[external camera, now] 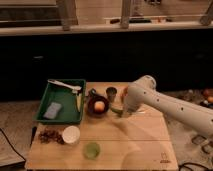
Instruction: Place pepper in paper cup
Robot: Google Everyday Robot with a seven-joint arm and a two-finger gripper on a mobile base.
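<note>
The green pepper [116, 110] hangs from my gripper above the wooden table [140, 145], just right of a dark bowl. My gripper [123, 112] is raised, shut at the pepper's right end, at the tip of the white arm that reaches in from the right. The arm hides the contact between gripper and pepper. The white paper cup [71, 135] stands near the table's front left, well away from the gripper and upright.
A dark bowl [98, 106] holds a round orange fruit. A small dark cup [111, 93] stands behind it. A translucent light-green cup [91, 150] stands at the front. A green tray [62, 101] with utensils sits at back left. Brownish bits [47, 135] lie beside the white cup.
</note>
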